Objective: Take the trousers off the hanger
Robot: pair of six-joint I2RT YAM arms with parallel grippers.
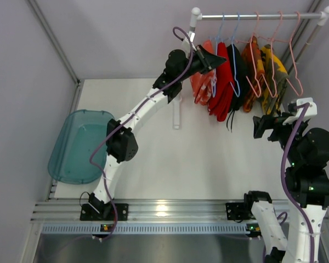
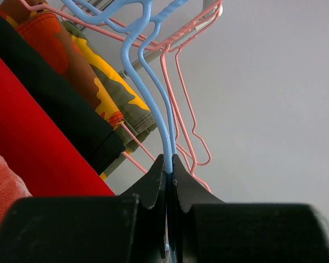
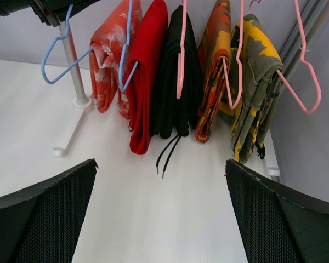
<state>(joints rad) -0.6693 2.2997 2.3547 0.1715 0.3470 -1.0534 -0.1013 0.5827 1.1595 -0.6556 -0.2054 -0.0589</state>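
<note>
My left claw is clamped on the blue hanger; my right claw is apart. The trousers hang from the rail, soft, light, floppy. I'd grab a thick fold low down.

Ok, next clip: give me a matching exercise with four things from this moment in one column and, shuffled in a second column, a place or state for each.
Things:
1. left gripper
2. right gripper
3. plain bright red cloth trousers
4. translucent teal plastic tub

Places or states:
A. open, in front of the clothes rack
B. at the left side of the white table
C. shut on a light blue wire hanger
D. hanging between the blotched orange-red trousers and a black cloth garment

Pairs: 1-C, 2-A, 3-D, 4-B.
</note>
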